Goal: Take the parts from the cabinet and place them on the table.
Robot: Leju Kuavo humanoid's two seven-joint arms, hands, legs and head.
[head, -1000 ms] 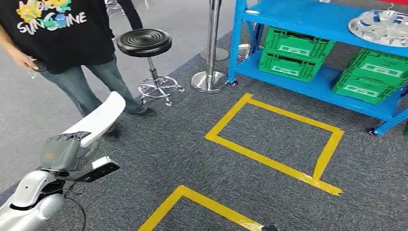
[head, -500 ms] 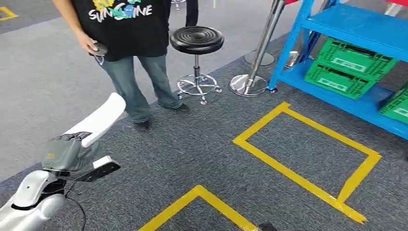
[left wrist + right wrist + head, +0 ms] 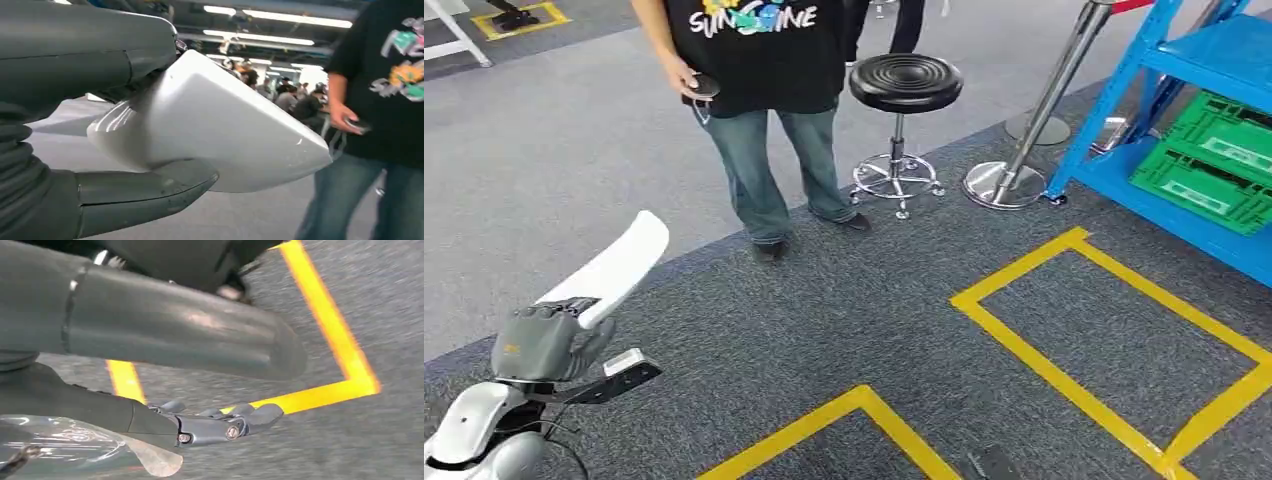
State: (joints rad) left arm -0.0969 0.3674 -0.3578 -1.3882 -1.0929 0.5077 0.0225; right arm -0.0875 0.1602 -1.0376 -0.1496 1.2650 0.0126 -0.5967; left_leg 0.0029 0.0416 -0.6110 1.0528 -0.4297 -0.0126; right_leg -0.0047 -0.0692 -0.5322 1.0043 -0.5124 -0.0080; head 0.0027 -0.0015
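— Grey carpet [image 3: 824, 330] with yellow tape squares [image 3: 1114, 340] runs under you, and the whole head view has swung since a second ago: the blue cabinet [image 3: 1194, 70] with its green crates [image 3: 1214, 160] has slid to the right edge, while the person [image 3: 764, 100] and the black stool [image 3: 905, 85] now sit mid-frame.

— So the things didn't move?

— No, your camera turned. You're rotating away from the cabinet, which I'd read as the carry leg toward the desk.

— And the part?

— The white part [image 3: 609, 268] is up in your left hand [image 3: 544, 342]; the fingers [image 3: 145, 192] are wrapped round it, fingers above and thumb below, same hold as before.

— Right hand?

— Your right hand [image 3: 215, 425] hangs over the floor; something clear and glossy sits close by it, but you can't tell whether it's gripped. Mind the person standing near your path.
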